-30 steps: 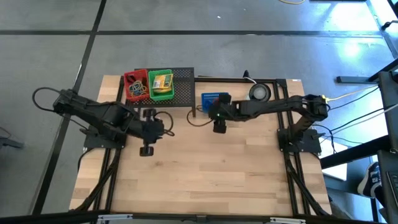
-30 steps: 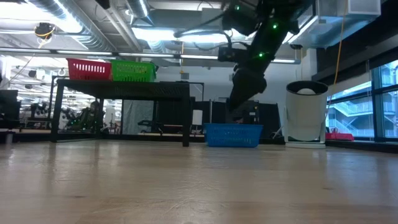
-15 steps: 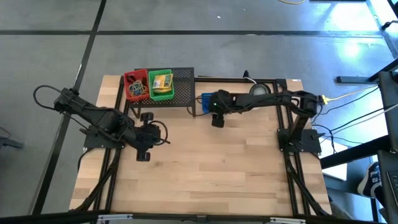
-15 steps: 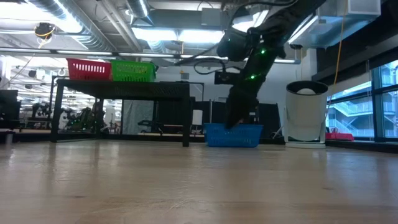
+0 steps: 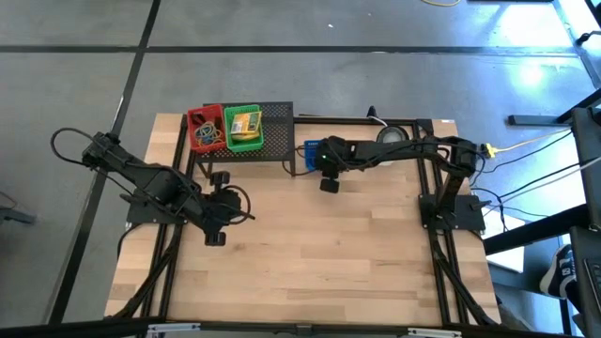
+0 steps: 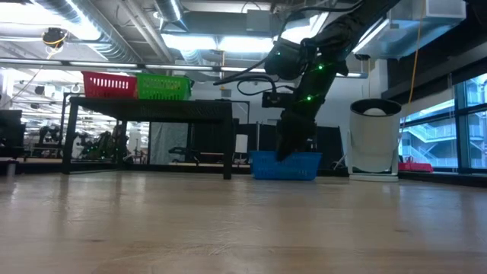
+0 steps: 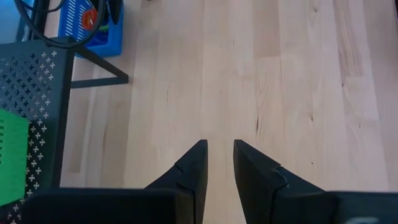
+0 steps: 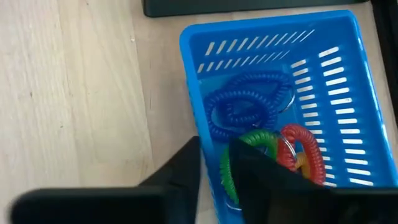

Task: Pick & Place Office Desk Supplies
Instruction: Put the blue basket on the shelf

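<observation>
Right wrist view shows the right claw [image 8: 214, 163] lowered over the blue bin's [image 8: 193, 87] near wall, fingers a narrow gap apart astride it and closing on it. The left claw [image 7: 219, 163], slightly apart and empty, hangs over bare surface [image 7: 280, 74], presumably waiting.

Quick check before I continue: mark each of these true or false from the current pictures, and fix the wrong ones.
1. The right gripper is at the blue basket. True.
2. The blue basket is empty. False: it holds coiled loops in blue, green and red.
3. The left gripper hangs over bare wooden table, holding nothing. True.
4. The red basket and green basket stand directly on the table top. False: they sit on a raised black shelf.
5. The left gripper is inside the green basket. False: it is over the table, apart from the shelf.
</observation>
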